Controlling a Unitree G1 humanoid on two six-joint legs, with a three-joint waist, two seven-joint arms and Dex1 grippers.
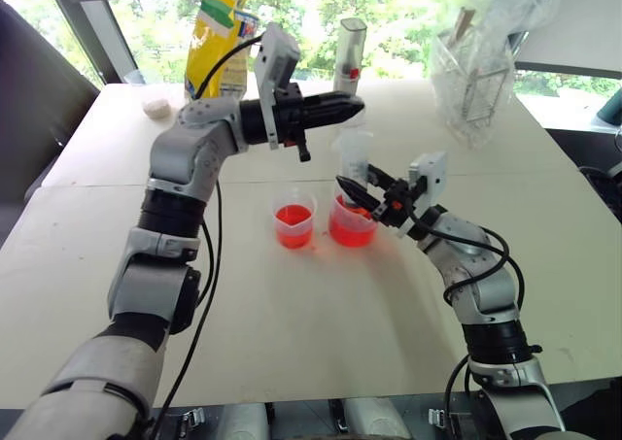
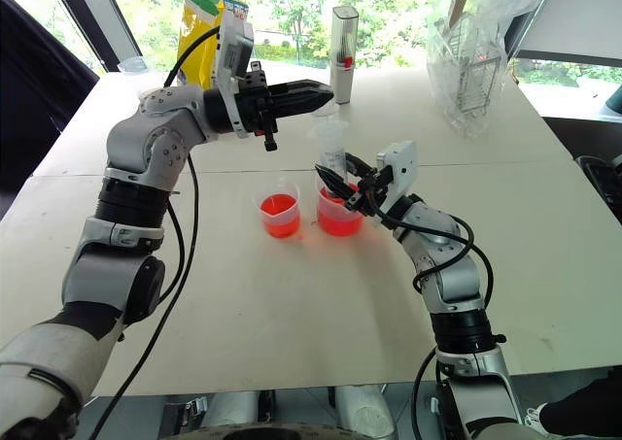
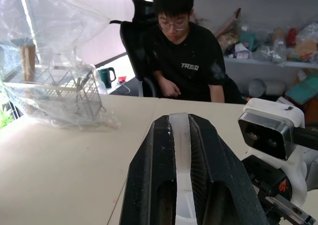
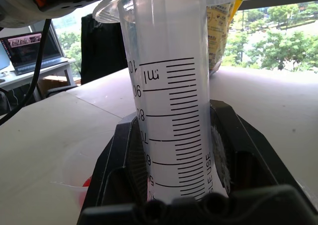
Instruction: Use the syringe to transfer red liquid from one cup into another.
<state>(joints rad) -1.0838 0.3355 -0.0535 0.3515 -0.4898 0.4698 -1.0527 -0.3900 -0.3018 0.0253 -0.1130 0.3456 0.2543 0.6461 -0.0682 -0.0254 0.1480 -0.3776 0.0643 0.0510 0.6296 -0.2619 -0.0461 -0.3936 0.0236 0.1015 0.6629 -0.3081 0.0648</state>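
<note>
1. Your right gripper (image 1: 352, 189) has its jaws clamped on the syringe (image 2: 331, 152) barrel, upright over the beaker (image 1: 351, 222) near the desk (image 1: 292, 343) centre.
2. Your left gripper (image 1: 352, 106) has its jaws closed on the clear plunger top above.
3. Draw the plunger straight up slowly, keeping the tip submerged in the red liquid (image 1: 350, 230).
4. The smaller cup (image 1: 293, 222) waits just beside the beaker, already holding some red.
</note>
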